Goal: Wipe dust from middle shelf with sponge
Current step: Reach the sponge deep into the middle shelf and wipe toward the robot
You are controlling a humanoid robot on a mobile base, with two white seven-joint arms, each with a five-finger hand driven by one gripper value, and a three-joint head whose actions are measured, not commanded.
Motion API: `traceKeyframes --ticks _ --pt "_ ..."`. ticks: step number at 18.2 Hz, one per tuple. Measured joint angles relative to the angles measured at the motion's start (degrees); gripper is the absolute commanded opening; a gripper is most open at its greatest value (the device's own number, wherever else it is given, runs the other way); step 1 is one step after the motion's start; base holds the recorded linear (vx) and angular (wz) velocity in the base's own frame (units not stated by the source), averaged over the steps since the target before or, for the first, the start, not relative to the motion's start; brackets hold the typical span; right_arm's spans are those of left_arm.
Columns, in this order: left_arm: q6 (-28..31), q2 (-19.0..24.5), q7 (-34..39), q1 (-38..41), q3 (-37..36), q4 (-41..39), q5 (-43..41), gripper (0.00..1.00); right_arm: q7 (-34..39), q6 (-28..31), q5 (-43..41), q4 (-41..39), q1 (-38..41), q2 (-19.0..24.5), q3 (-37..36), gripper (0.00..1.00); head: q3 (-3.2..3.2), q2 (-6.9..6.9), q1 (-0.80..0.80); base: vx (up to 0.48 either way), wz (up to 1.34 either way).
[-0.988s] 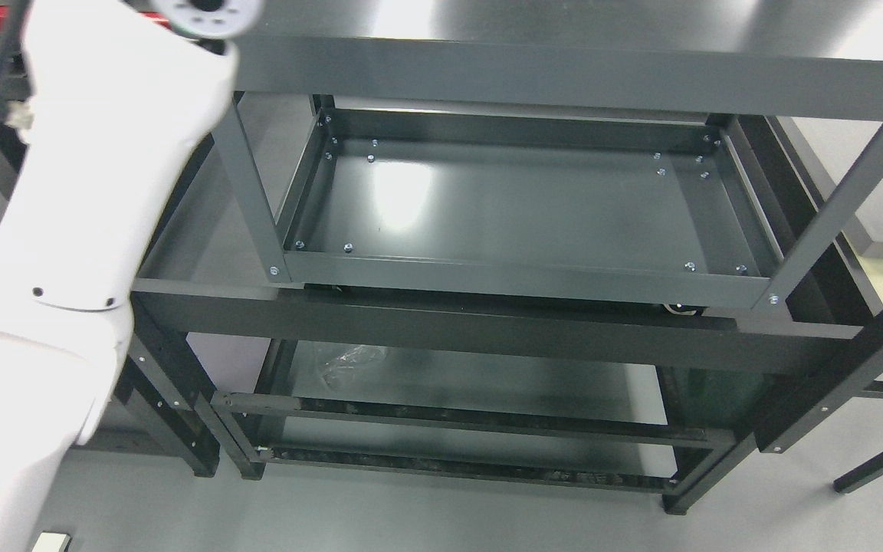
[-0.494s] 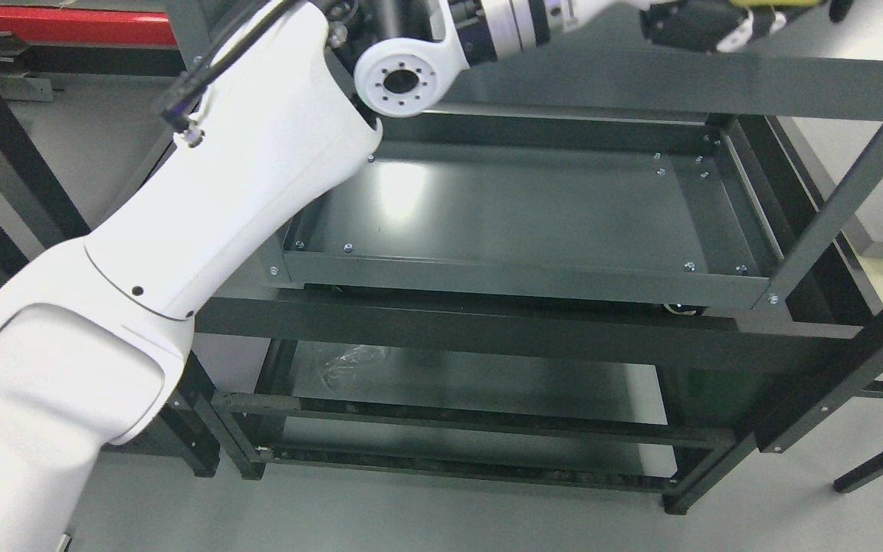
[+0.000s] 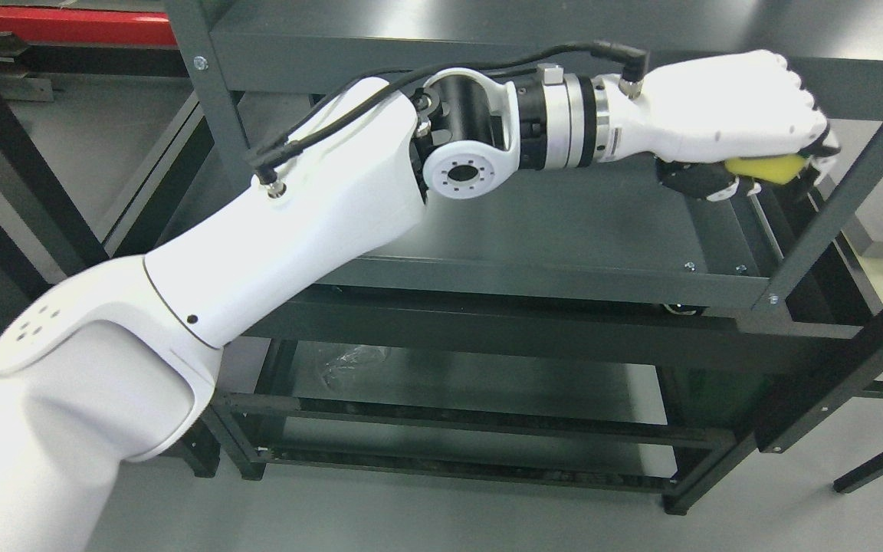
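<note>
Yellow sponge [image 3: 763, 166] | gripped in left hand [image 3: 725, 107] | over middle shelf's [image 3: 564, 222] right end

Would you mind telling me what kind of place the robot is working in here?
Probably a workshop or lab: bare grey metal shelving on a plain grey floor, with a red metal frame behind. The left hand holds a yellow sponge.

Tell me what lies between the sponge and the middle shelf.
Only dark fingertips of the left hand; under the sponge the shelf is bare, in the head view.
</note>
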Motion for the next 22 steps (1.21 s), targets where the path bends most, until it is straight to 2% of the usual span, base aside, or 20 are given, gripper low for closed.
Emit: traceKeyframes --ticks 4,9,17,22 --pt "-1.79 0.81 -0.94 4.35 2.79 -0.12 -2.22 0.01 0.22 0.0 0.0 0.0 -0.01 0.0 0.0 1.0 0.0 0.0 0.0 0.0 0.0" --pt "-4.22 4.29 -3.67 8.47 8.75 -2.24 -3.48 0.01 0.2 0.0 0.0 0.0 0.0 0.0 0.0 1.0 0.0 0.0 0.0 0.0 0.0" --pt "-11.95 15.78 -8.08 20.02 22.89 -10.81 -3.58 0.01 0.01 0.0 0.0 0.0 -0.01 0.0 0.0 1.0 0.0 0.0 0.0 0.0 0.0" --pt "-13.42 22.67 -9.99 26.83 34.05 -14.93 -2.32 0.01 -0.01 0.0 0.0 0.0 0.0 0.0 0.0 1.0 0.0 0.0 0.0 0.0 0.0"
